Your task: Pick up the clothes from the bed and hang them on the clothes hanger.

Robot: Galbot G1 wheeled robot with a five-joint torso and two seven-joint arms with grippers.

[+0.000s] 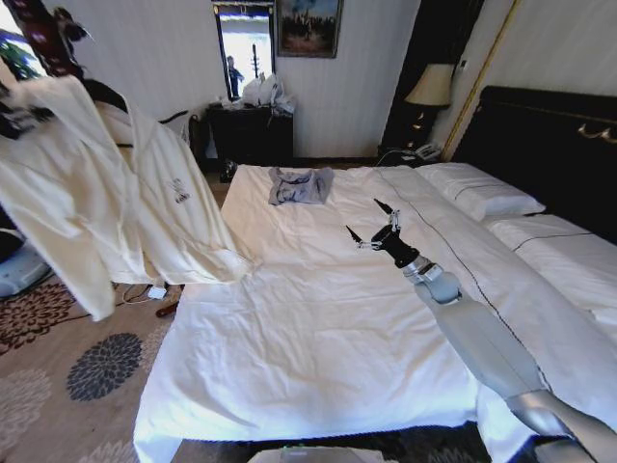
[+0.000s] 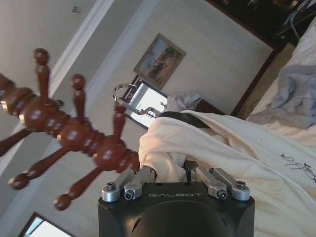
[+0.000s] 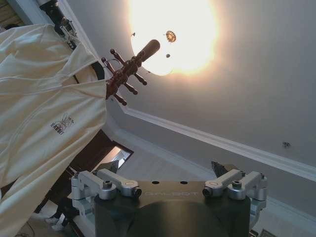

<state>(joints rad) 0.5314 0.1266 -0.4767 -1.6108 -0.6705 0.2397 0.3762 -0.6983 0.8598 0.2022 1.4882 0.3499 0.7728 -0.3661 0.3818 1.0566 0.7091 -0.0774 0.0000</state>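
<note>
We see the left tool clamped on the clothes, hanging at ten o'clock beside the coat stand; right tool spread, over the bed.

Grey-blue folded garment lies at twelve o'clock. Framed picture hangs above. Table lamp stands at one o'clock. Wooden coat stand at ten o'clock.

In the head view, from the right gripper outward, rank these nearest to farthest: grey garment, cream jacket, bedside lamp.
From the right gripper, open above the bed:
1. Grey garment, ahead, slightly left.
2. Bedside lamp, beyond the bed, right.
3. Cream jacket, hanging far left.
</note>
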